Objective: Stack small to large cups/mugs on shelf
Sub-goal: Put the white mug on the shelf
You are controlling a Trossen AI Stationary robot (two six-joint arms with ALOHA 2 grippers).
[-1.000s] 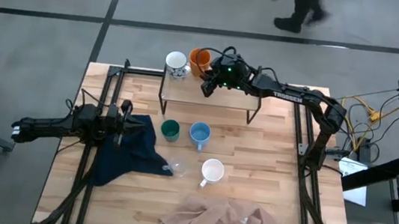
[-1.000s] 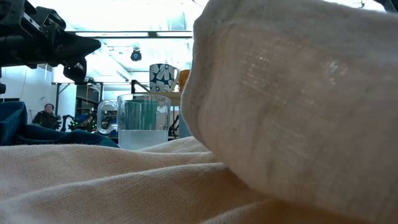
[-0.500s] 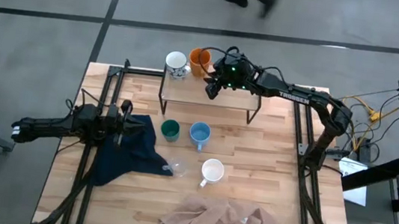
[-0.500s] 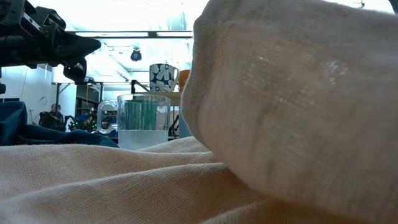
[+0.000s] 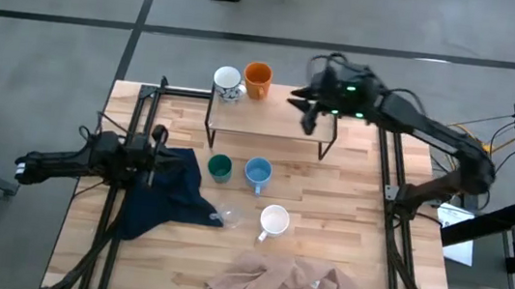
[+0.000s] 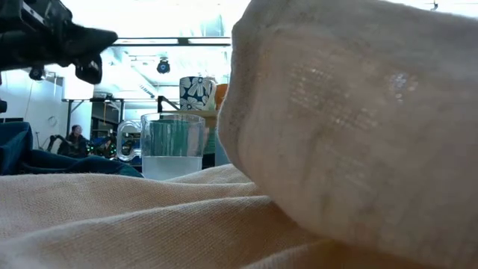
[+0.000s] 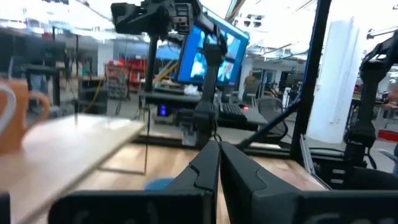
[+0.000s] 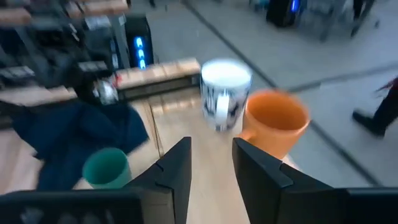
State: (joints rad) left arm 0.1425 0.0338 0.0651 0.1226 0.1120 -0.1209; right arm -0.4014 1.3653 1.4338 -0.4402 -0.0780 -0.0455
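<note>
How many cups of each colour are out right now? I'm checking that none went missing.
Orange mug: 1
White patterned mug: 1
Dark green mug: 1
Light blue mug: 1
Plain white mug: 1
Clear glass cup: 1
Total: 6

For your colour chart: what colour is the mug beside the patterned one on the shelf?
Orange mug; high view.

Most of the low view behind the beige cloth [image 6: 351, 134]; orange mug [image 6: 221, 95] barely peeking.
</note>
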